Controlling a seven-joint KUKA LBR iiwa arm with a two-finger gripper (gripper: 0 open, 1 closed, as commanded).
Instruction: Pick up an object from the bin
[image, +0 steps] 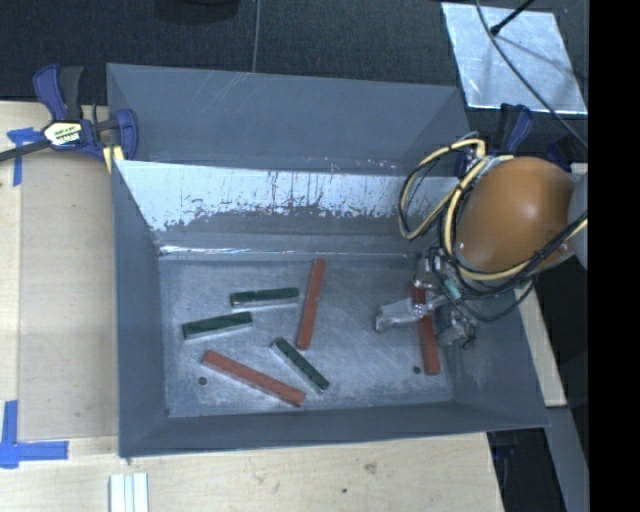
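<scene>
At the bin's (140, 330) right side, hand (427, 328) spread astride a slim, straight reddish-brown stick (431, 358), lying flat.

Bin (135, 330): plain grey; back wall carries a band of whitish streaks and speckles.
Centre bar (311, 303): red-brown.
Front bar (253, 377): red-brown.
Right-hand bar (431, 354): red-brown.
Upper green bar (264, 296): dark green.
Left green bar (217, 325): dark green.
Lower green bar (301, 364): dark green.
Gripper (425, 320): silver-grey metal.
Wrist cover (515, 215): glossy orange-brown.
Cables (405, 205): yellow and black.
</scene>
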